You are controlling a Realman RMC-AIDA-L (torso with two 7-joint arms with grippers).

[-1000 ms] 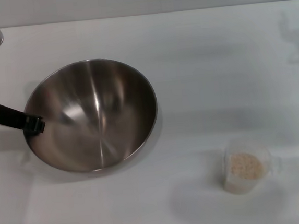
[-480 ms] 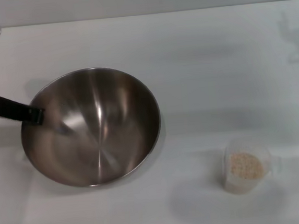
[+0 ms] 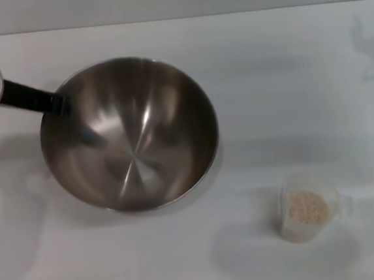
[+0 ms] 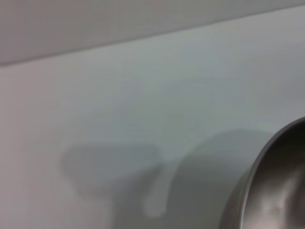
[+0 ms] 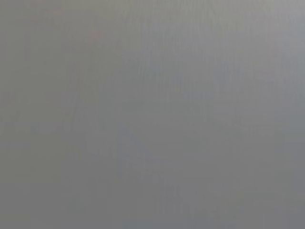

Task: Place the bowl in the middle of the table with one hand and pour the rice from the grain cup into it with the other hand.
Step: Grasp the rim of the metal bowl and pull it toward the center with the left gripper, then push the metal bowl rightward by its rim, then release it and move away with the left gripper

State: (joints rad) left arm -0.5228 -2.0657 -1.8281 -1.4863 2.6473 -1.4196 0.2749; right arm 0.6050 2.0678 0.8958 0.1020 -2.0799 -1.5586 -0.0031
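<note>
Reading near to far from my head cam: grain cup stands upright on the table, near edge, right of centre, rice inside it. Well apart, to its left and farther back, I see the bowl with its far-left rim clamped by the left gripper, black fingers pinching the rim. Left wrist cam catches just an arc of bowl rim over its shadow. Right gripper isn't visible to me; right wrist cam shows flat grey only.

Left hand carried bowl rightward, seemingly lifted.
</note>
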